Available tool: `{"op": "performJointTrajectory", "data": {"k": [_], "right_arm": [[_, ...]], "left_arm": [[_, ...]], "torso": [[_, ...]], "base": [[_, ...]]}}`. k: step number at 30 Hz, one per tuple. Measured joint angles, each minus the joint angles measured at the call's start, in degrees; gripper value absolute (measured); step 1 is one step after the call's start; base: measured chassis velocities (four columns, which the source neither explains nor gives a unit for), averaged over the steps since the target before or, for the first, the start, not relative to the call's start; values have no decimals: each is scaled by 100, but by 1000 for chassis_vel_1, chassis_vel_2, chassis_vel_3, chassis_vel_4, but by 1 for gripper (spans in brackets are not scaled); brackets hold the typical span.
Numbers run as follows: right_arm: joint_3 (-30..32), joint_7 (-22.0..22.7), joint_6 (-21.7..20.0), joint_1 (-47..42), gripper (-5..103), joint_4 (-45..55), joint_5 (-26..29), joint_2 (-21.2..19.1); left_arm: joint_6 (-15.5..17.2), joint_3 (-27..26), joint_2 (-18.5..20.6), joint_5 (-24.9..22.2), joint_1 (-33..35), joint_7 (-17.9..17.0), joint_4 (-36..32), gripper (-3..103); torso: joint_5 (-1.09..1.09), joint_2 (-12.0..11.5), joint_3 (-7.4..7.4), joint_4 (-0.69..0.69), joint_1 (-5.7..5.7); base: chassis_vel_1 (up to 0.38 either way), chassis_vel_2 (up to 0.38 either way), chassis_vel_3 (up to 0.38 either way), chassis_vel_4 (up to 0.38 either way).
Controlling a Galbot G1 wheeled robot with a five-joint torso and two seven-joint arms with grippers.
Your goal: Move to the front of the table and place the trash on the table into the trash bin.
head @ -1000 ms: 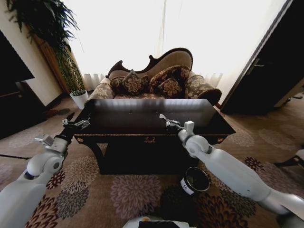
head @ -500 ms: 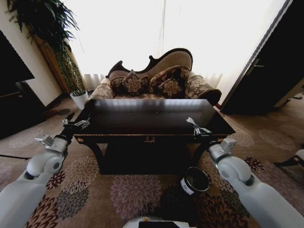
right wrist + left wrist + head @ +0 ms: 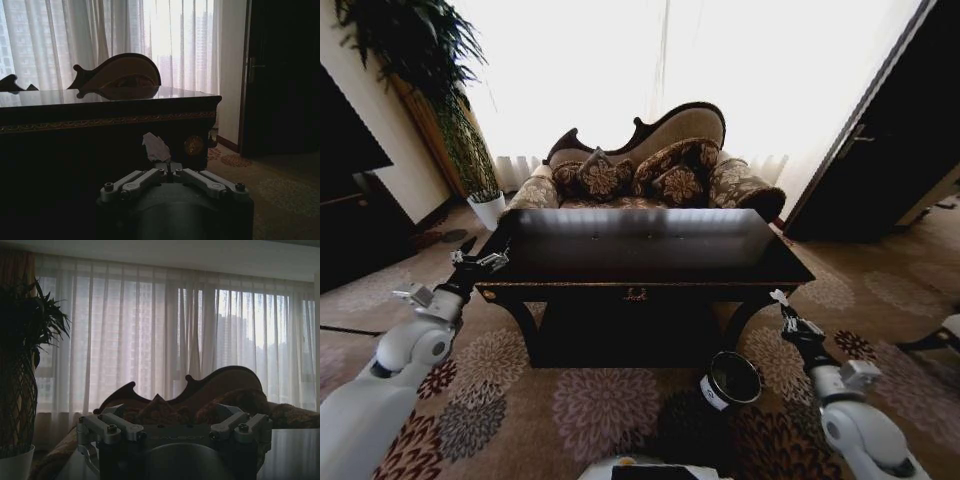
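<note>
The dark table (image 3: 640,250) with its glossy black top stands straight ahead, and its front edge also crosses the right wrist view (image 3: 100,107). My right gripper (image 3: 782,305) hangs low off the table's right front corner, shut on a white wad of tissue (image 3: 156,147), the trash, which shows as a pale tip (image 3: 777,296). On the carpet, left of and nearer than that gripper, the small black trash bin (image 3: 730,380) stands upright. My left gripper (image 3: 478,260) is open at the table's left front corner with nothing between its fingers.
A patterned brown sofa (image 3: 650,170) sits behind the table before bright curtains. A white plant pot (image 3: 487,208) stands at the back left. A dark door (image 3: 880,150) is at the right and dark furniture (image 3: 350,200) at the left. Flowered carpet (image 3: 590,400) lies in front.
My right arm has swung from over the table's front middle to the right and down past the right front corner, carrying the tissue. The left arm has not moved.
</note>
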Motion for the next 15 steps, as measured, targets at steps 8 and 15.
{"op": "performJointTrajectory", "data": {"k": [8,15], "right_arm": [[-607,-34,586,873,1,-2125,-608,392],[-956,18,555,1550,1,-3122,-972,594]], "left_arm": [[0,0,0,0,0,1,0,100],[0,0,0,0,0,1,0,100]], "torso": [[-2,0,1,2,1],[-4,0,1,3,1]], "base": [[0,0,0,0],[0,0,0,0]]}}
